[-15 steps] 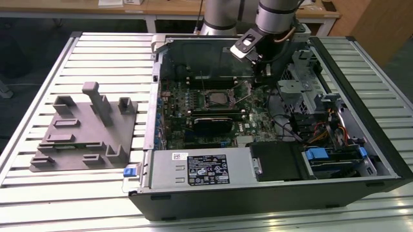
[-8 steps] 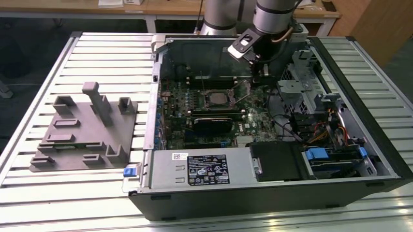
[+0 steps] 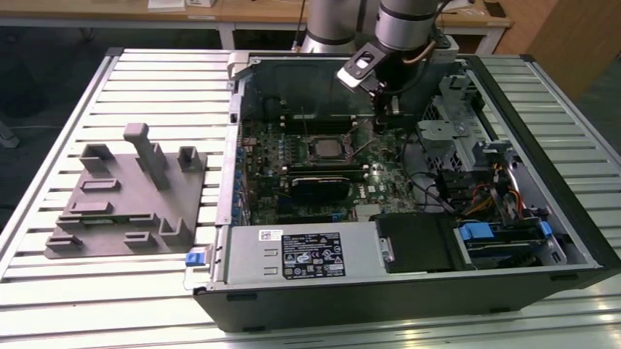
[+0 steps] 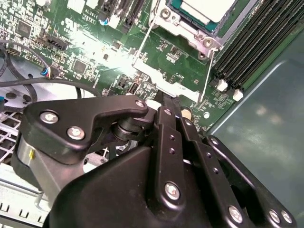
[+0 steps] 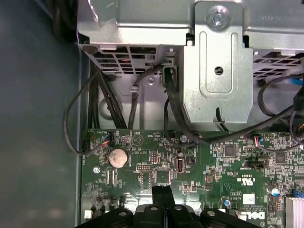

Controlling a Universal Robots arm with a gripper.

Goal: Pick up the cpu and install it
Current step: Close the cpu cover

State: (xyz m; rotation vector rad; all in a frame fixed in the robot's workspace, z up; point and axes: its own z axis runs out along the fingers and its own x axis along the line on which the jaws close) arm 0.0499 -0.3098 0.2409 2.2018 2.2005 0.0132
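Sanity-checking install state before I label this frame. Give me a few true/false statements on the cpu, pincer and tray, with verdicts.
1. The cpu sits in the socket on the motherboard. True.
2. The pincer grips the cpu. False: it is shut on nothing, over the board beside the socket.
3. The grey tray lies inside the case. False: it lies on the table, on the exterior view's left of the case.
4. A coin cell sits on the motherboard. True.
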